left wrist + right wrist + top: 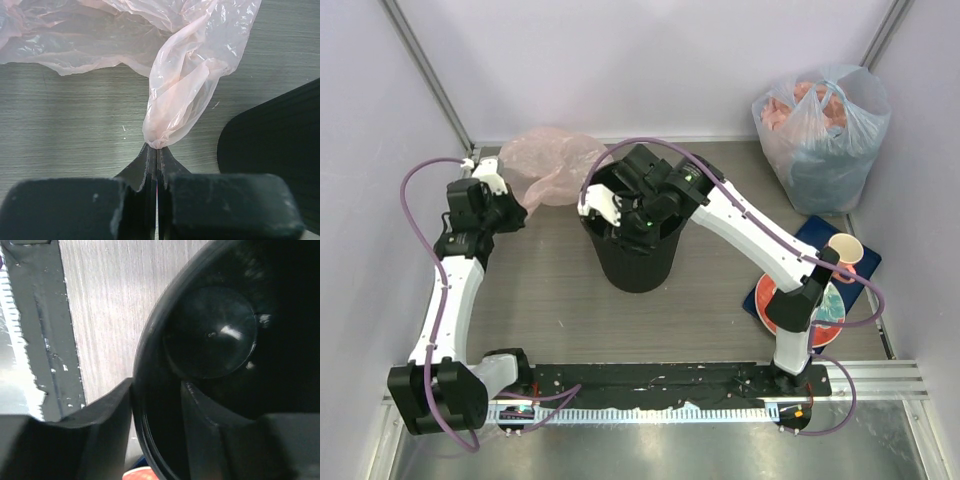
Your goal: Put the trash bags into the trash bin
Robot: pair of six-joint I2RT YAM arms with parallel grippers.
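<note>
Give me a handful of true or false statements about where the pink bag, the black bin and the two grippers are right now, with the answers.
1. The left gripper is shut on the pink bag. True.
2. The right gripper has one finger inside the rim of the bin and one outside. True.
3. The pink bag is inside the bin. False: it is outside, over the table to the bin's left.
4. The bin lies on its side. False: it stands upright, mouth up.
5. The right gripper holds a bag. False: it holds none; the bulging clear bag sits apart in the far right corner.
</note>
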